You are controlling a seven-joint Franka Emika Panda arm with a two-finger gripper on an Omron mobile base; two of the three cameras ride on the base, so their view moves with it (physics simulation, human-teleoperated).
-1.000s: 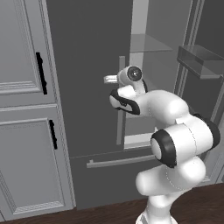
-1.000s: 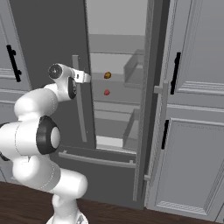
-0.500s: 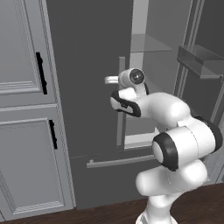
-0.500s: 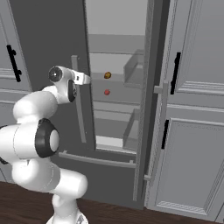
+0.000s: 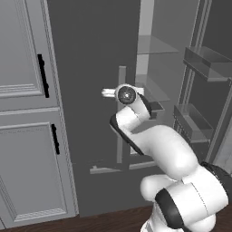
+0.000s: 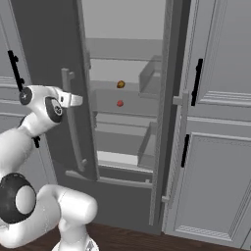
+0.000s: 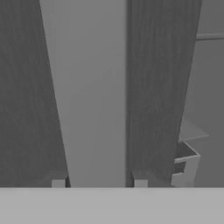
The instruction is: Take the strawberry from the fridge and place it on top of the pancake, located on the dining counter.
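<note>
Right base view is read from the left: the gripper (image 6: 73, 100) is seen at the long vertical handle (image 6: 73, 125) of the fridge (image 6: 54, 59) door, and in the hand view the pale bar is framed closely between the two fingertips (image 7: 58, 183), so the jaws are judged to be clamped on the handle. The door is already swung partly open, with shelves and door bins exposed. Further right, on a middle glass shelf (image 6: 117, 100), the strawberry (image 6: 120, 103) is seen as a tiny red roundish berry, just below a small orange-brown item (image 6: 120, 84). The task is judged to be at an early stage: the berry is untouched, and picking it up, carrying it to the pancake and placing it are all left.
</note>
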